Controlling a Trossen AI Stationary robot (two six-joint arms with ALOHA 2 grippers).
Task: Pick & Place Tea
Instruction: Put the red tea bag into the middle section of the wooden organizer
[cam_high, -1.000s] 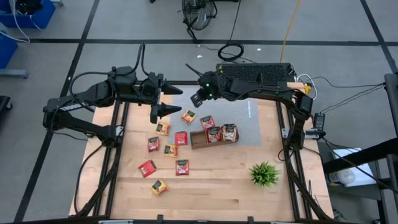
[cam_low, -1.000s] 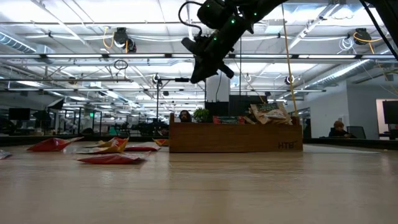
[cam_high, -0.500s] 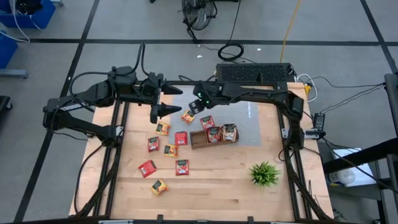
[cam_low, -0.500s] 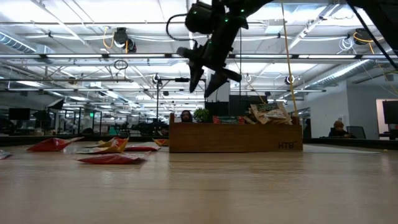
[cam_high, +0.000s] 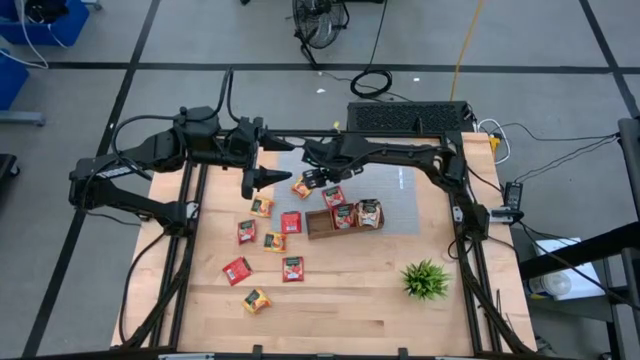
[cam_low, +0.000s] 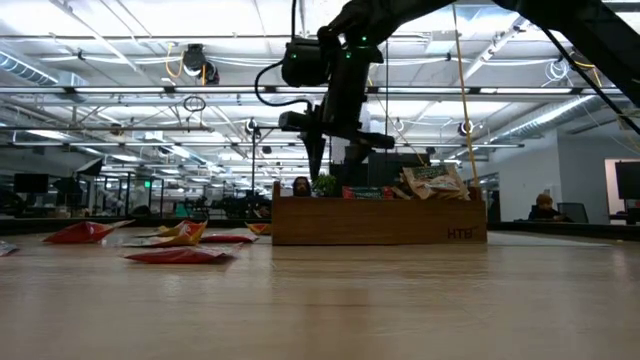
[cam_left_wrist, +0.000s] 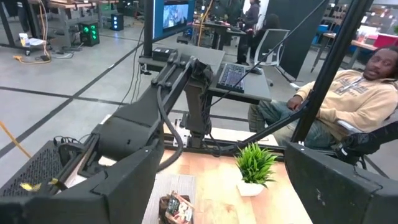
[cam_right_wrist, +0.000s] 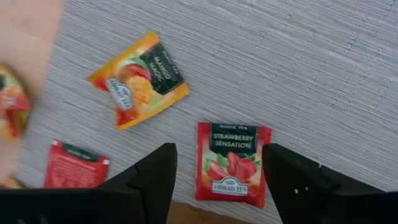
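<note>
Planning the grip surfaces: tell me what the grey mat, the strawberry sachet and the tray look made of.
Grey ribbed mat: looks woven, fabric or vinyl, matte; fine parallel ridges show. Red strawberry tea sachet: probably coated paper or foil, smooth printed face with crimped edges. Brown wooden tray: seems wood, satin; warm even brown with a mark on its front wall. The right gripper hangs over the sachet, fingers apart.

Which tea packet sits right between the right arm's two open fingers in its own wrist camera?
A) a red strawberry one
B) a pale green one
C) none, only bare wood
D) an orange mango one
A: in the right wrist view the right gripper frames a red strawberry sachet lying flat on the grey mat, while the orange mango sachet lies off to one side.
</note>
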